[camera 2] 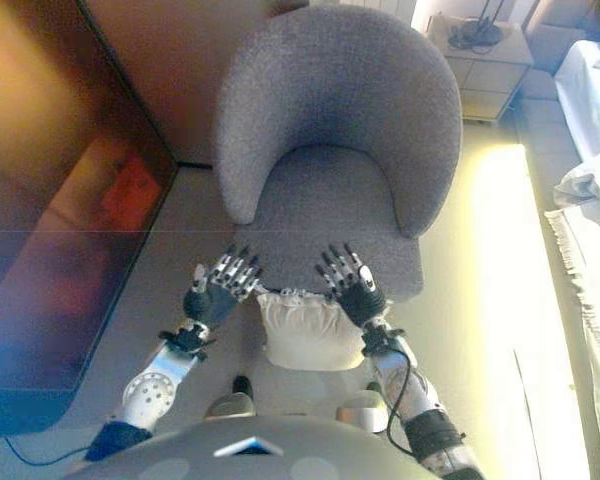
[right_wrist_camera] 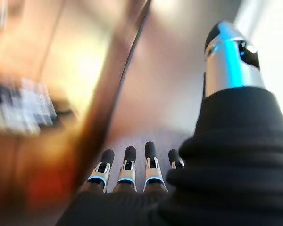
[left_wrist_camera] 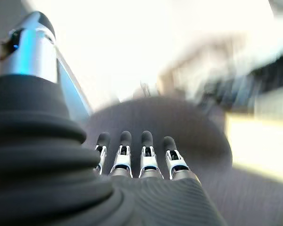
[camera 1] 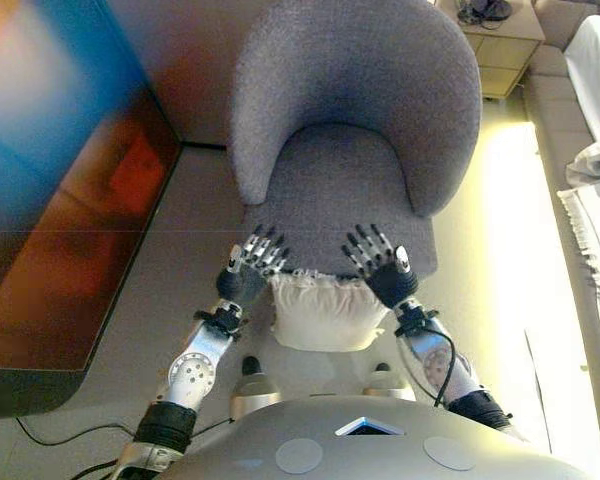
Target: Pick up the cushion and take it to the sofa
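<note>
A cream cushion (camera 1: 323, 312) with a frilled edge sits between my two hands, just in front of the seat of a grey armchair (camera 1: 350, 120). My left hand (camera 1: 248, 272) is at the cushion's left upper corner and my right hand (camera 1: 385, 268) at its right upper corner. Both have straight, spread fingers that reach over the seat's front edge. I cannot tell whether the palms press the cushion. The left wrist view shows straight fingers (left_wrist_camera: 146, 155) pointing at the armchair (left_wrist_camera: 179, 122). The right wrist view shows straight fingers (right_wrist_camera: 127, 169) too.
A dark glossy cabinet or screen (camera 1: 60, 200) fills the left side. A small light-wood side table (camera 1: 500, 40) stands at the back right. A beige sofa-like seat with white cloth (camera 1: 592, 160) runs along the right edge, across a sunlit strip of floor.
</note>
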Controlling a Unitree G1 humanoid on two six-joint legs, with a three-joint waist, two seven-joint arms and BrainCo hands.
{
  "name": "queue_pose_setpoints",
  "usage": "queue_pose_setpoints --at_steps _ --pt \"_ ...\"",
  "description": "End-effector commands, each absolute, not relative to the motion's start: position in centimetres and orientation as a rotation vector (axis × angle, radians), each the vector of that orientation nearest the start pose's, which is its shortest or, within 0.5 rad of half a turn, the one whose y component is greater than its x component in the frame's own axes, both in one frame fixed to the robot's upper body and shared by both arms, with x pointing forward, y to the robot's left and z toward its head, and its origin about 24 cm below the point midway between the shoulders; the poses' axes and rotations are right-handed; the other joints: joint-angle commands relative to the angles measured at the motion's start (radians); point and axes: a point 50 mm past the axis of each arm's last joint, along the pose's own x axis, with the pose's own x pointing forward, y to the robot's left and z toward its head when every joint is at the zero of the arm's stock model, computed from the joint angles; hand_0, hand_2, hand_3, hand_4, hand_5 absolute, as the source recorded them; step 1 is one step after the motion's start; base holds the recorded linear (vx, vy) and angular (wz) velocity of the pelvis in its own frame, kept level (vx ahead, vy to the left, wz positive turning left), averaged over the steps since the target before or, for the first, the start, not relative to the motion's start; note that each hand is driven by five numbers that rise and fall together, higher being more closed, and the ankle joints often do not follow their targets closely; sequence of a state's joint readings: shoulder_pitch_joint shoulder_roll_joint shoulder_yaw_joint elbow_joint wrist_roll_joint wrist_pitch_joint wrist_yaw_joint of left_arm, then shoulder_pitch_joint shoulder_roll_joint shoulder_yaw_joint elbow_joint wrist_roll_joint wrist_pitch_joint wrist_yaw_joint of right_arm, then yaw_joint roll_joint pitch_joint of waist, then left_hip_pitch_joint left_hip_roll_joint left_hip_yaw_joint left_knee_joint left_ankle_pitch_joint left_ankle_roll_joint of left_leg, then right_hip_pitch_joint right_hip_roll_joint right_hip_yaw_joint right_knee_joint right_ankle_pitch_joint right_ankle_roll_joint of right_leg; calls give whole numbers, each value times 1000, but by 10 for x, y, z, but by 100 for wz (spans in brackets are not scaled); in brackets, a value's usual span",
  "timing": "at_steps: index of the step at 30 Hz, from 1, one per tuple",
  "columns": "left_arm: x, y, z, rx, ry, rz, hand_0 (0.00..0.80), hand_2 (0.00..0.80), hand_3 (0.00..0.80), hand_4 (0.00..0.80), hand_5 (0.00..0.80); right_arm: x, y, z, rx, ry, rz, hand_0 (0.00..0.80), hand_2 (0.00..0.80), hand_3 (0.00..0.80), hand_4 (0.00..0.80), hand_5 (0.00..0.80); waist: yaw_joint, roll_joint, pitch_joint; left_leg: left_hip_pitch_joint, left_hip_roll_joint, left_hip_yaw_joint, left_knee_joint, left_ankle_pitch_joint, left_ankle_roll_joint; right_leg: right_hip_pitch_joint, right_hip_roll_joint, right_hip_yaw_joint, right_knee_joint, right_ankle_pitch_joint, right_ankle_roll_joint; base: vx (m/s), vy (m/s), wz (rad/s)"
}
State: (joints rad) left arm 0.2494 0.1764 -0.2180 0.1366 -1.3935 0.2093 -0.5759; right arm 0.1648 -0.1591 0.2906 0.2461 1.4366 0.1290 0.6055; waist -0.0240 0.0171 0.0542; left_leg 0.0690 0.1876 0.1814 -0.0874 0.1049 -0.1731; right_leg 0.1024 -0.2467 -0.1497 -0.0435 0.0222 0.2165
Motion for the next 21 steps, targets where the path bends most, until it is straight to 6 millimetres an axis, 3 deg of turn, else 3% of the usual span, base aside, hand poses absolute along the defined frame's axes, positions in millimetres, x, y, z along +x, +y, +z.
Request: queue_pose_setpoints --at_steps 1,6,21 --pt "185 128 -4 -1412 111 -567 0 0 0 0 0 202 -108 1 1447 48 588 0 0 0 0 0 34 -14 -10 -41 23 -34 92 -43 54 -49 -32 -62 37 62 -33 10 -4 -5" --pt "184 134 -8 -1404 116 -533 0 0 0 0 0 195 -114 -8 1383 97 551 0 0 0 0 0 30 -18 -25 -34 23 -27 68 -34 50 -49 -17 -65 14 68 -38 1 0 -1" --pt "186 139 -6 -1349 130 -540 0 0 0 0 0 194 -116 -8 1334 122 566 0 0 0 0 0 29 -22 -21 -28 17 -27 67 -38 55 -50 -10 -59 16 65 -41 0 0 0"
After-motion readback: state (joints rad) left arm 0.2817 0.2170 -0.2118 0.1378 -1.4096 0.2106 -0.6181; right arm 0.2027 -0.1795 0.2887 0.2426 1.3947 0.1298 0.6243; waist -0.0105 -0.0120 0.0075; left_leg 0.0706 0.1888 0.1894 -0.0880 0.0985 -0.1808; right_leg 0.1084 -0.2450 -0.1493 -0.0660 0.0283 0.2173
